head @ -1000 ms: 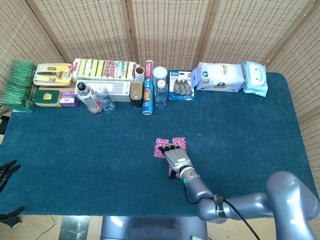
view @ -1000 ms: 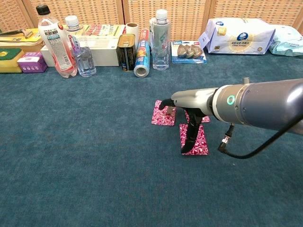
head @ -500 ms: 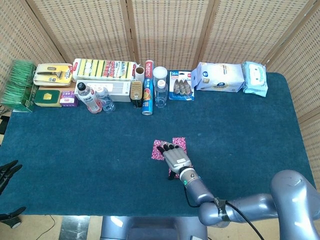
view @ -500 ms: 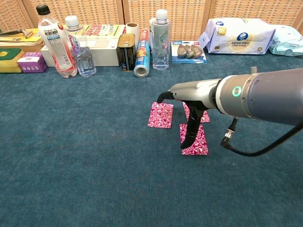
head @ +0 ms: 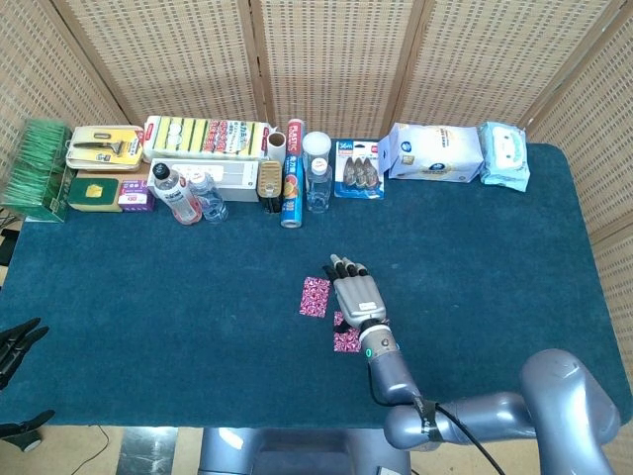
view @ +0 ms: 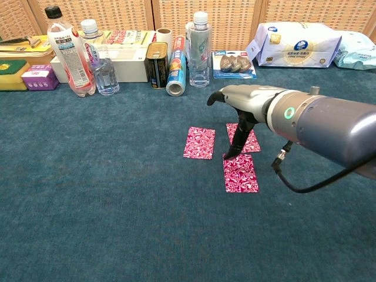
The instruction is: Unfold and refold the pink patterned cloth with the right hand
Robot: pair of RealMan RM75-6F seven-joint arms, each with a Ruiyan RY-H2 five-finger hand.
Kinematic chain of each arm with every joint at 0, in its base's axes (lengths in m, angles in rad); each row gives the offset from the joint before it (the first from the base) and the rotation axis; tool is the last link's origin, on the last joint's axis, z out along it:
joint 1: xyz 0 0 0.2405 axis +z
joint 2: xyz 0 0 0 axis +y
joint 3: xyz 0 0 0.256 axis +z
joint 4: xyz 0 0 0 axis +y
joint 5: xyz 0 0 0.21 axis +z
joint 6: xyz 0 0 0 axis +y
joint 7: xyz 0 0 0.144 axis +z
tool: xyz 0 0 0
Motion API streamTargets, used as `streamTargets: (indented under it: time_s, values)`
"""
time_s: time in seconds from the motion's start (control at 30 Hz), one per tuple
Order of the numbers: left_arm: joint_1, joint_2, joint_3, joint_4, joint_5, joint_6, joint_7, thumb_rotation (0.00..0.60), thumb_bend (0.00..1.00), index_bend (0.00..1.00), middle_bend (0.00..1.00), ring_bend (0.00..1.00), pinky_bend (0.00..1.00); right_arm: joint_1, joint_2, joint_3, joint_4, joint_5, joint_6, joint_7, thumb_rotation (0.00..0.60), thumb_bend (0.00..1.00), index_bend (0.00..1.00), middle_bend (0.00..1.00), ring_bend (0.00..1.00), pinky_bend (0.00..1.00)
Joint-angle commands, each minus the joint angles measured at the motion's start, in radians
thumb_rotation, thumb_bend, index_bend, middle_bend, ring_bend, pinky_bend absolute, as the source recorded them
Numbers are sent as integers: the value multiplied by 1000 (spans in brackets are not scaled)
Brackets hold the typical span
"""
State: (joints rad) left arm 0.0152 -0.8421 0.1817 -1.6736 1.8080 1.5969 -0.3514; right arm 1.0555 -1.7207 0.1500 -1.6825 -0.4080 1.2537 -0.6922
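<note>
Your right hand [view: 241, 117] hangs over the middle of the worktop [view: 88, 194], one finger reaching down between three flat cloth pieces. The left piece [view: 200, 143] lies just left of that finger, the far piece [view: 247, 141] sits right behind it, and the near piece [view: 240, 173] lies just in front, at the fingertip. Well behind your hand, along the worktop's back edge, stand a tall bottle [view: 200, 50], a roll [view: 176, 66] and a can [view: 157, 65], with bottles [view: 66, 51] farther left and wipe packs [view: 296, 44] to the right.
</note>
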Motion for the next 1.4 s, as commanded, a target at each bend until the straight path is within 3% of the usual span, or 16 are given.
streamTargets:
  time_s: [0.03, 0.5, 0.77, 1.1, 1.4]
  values:
    - [-1, 1, 0, 1, -1, -1, -3, 600, 70, 0, 0, 0, 49, 7, -68, 56, 57, 82, 43, -65, 600, 0, 89, 0, 1, 83]
    - [-6, 10, 2, 12, -2, 0, -37, 600, 70, 0, 0, 0, 49, 36, -205, 200, 155, 192, 111, -185, 600, 0, 89, 0, 0, 80]
    - [-5, 13, 5, 27, 2, 11, -66, 600, 69, 0, 0, 0, 49, 28, -243, 209, 185, 168, 119, -221, 600, 7, 106, 0, 0, 79]
    - [-7, 12, 7, 29, 12, 12, -65, 600, 71, 0, 0, 0, 49, -9, -206, 236, 163, 185, 121, -272, 600, 17, 108, 0, 0, 78]
    - [-8, 13, 7, 25, 7, 8, -60, 600, 69, 0, 0, 0, 49, -1, -270, 264, 201, 178, 159, -297, 600, 17, 111, 0, 0, 75]
